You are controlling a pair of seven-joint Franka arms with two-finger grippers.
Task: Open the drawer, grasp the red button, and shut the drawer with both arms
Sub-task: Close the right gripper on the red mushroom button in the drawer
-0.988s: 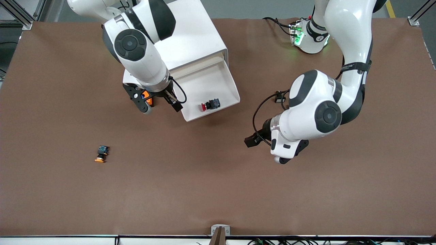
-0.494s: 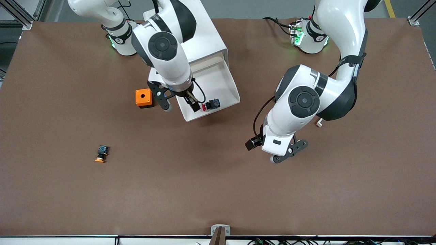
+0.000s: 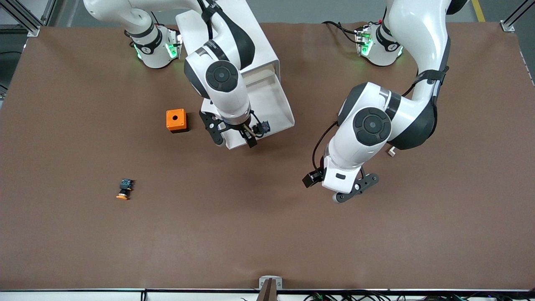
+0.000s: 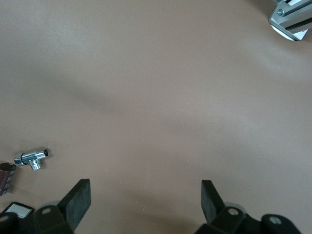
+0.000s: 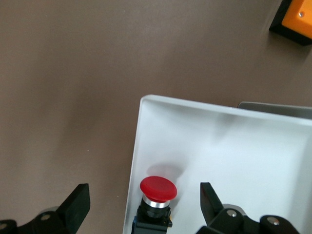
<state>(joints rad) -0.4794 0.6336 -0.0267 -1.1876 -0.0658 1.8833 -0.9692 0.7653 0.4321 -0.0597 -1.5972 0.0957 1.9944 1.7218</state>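
The right gripper was held spread over the button at the pulled-out drawer's front corner. The left gripper was held spread over bare table.

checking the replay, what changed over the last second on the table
The right gripper swung from over the orange cube to over the button in the open drawer, jaws open, holding nothing. The left gripper turned a little over bare table, open and waiting. The cube, the drawer, the button and the yellow-capped button stayed put.
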